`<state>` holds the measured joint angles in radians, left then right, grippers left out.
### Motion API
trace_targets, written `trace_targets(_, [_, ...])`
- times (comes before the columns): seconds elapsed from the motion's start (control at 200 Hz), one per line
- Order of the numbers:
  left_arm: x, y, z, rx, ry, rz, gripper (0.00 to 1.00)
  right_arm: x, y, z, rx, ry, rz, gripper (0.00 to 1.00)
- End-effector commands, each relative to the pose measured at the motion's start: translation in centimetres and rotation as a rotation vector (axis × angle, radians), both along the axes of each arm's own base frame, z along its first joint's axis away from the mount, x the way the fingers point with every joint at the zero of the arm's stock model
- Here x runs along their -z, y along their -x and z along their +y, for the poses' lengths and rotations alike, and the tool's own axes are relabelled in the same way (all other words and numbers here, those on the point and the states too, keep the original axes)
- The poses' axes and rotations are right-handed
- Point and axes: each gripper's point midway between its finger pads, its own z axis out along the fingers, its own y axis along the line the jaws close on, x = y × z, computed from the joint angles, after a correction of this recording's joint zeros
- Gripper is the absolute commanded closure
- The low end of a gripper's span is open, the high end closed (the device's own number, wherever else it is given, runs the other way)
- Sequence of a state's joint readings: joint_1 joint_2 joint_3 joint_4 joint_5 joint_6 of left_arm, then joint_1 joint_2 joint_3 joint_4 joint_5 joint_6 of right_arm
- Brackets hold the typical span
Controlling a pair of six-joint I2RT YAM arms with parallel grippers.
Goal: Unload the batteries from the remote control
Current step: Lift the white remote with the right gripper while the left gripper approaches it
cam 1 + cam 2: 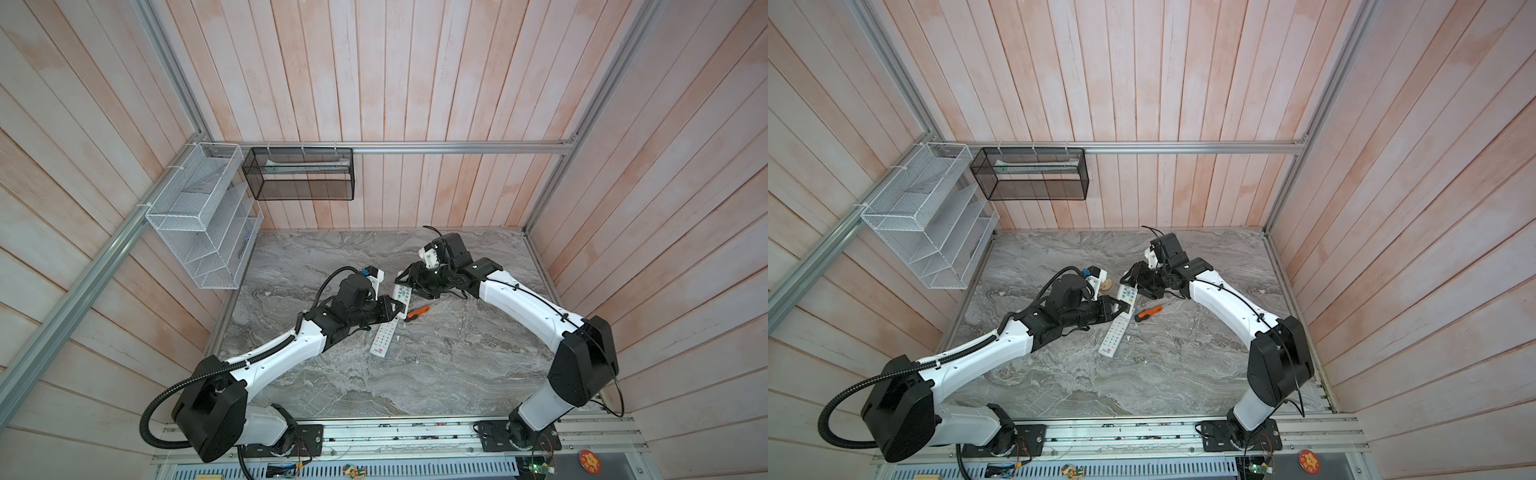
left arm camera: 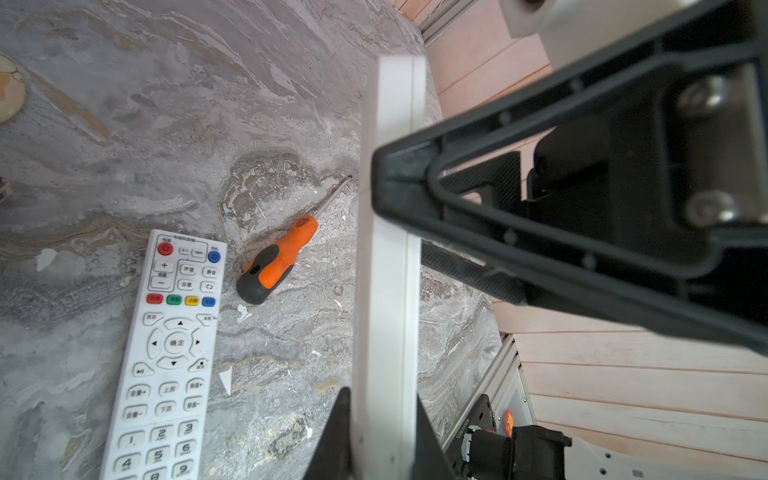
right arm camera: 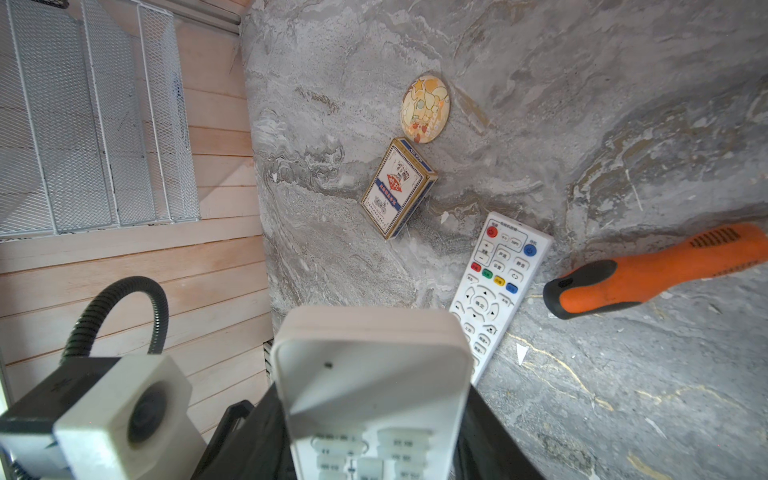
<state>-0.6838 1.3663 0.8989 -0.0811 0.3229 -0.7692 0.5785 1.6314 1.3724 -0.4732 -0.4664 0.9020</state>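
Note:
The remote control [image 1: 402, 293] [image 1: 1128, 296], short and white, hangs above the marble table between both arms. My left gripper [image 1: 392, 309] [image 2: 384, 436] is shut on the broad faces of its near end; there the remote control [image 2: 388, 270] shows edge-on. My right gripper [image 1: 409, 277] [image 3: 374, 436] is shut across the width of the far end, with the button face of the remote control [image 3: 370, 374] toward that camera. The batteries are hidden.
A second, longer white remote [image 1: 384, 337] [image 2: 166, 353] lies on the table below the left gripper, an orange-handled screwdriver [image 1: 417, 311] [image 3: 648, 270] beside it. A card box [image 3: 397, 189] and a round badge [image 3: 424, 109] lie farther left. Wire racks [image 1: 199, 216] and a black mesh basket [image 1: 299, 174] hang on the walls.

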Motion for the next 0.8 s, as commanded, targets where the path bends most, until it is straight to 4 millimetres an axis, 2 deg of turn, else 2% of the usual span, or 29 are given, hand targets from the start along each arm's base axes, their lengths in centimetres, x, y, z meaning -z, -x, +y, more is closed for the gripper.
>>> trace_targets(0.0, [-1.2,-0.1,0.3,-0.014,-0.011,-0.01,1.0,-1.7,0.5,0.6,-0.026,-0.04,-0.041,0.45])
trace_targets(0.125, [-1.0,-0.1,1.0,-0.016,-0.073,-0.028,1.0,-2.2,0.7,0.4,-0.061,-0.012,-0.067,0.24])
trace_targets(0.255, [-1.3,-0.4,2.6,-0.007,-0.214,-0.111,1.0,-2.0,0.7,-1.6,-0.117,0.063,-0.058,0.09])
trace_targets(0.365, [-2.1,-0.7,4.4,0.01,-0.366,-0.247,1.0,-1.9,1.1,-4.1,-0.149,0.107,-0.02,0.08])
trace_targets(0.45, [-3.3,-0.7,5.6,0.026,-0.499,-0.394,1.0,-2.4,1.5,-5.0,-0.177,0.107,0.004,0.08])
trace_targets(0.545, [-4.3,-0.2,6.3,0.096,-0.651,-0.614,1.0,-3.3,2.2,-4.8,-0.219,0.09,0.01,0.08])
trace_targets(0.675, [-5.1,1.4,6.5,0.228,-0.79,-0.899,1.0,-5.6,3.3,-3.9,-0.269,0.018,0.039,0.08])
trace_targets(0.795, [-5.3,1.7,8.2,0.224,-0.97,-1.03,1.0,-7.7,3.9,-3.3,-0.256,-0.064,0.051,0.08])
